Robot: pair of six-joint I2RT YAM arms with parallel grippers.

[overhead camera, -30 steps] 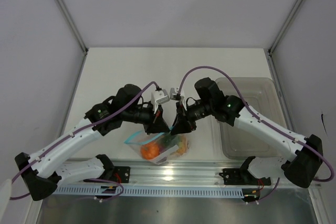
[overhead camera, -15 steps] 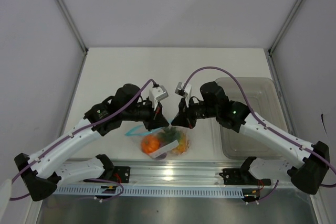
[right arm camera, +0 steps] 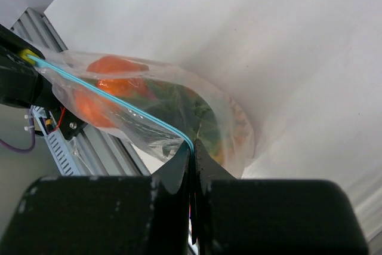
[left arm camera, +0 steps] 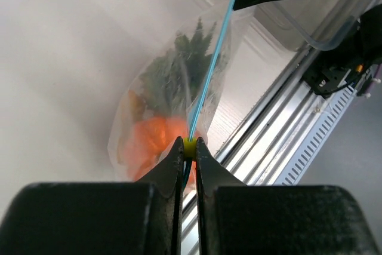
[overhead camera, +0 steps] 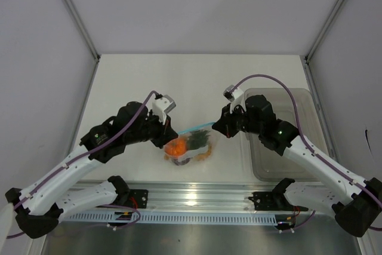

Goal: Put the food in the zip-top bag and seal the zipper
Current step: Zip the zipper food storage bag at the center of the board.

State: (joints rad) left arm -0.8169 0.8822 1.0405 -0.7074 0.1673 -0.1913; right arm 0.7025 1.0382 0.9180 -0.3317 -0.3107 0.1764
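Note:
The clear zip-top bag (overhead camera: 192,146) hangs between my two grippers, with the food (overhead camera: 175,147) inside: orange pieces and a green pineapple crown (left arm camera: 179,70). Its teal-blue zipper (overhead camera: 197,128) is stretched straight between them. My left gripper (overhead camera: 169,141) is shut on the zipper's yellow slider (left arm camera: 189,146) at the bag's left end. My right gripper (overhead camera: 216,128) is shut on the zipper's right end (right arm camera: 190,143). The bag (right arm camera: 155,108) bulges mostly above the strip in the right wrist view.
A grey translucent bin (overhead camera: 280,138) stands at the right, under the right arm. An aluminium rail (overhead camera: 197,198) runs along the near table edge, close below the bag.
Both grippers moved apart, the left one to the left and the right one to the right. The zipper strip is now pulled taut and the bag sits higher and further back.

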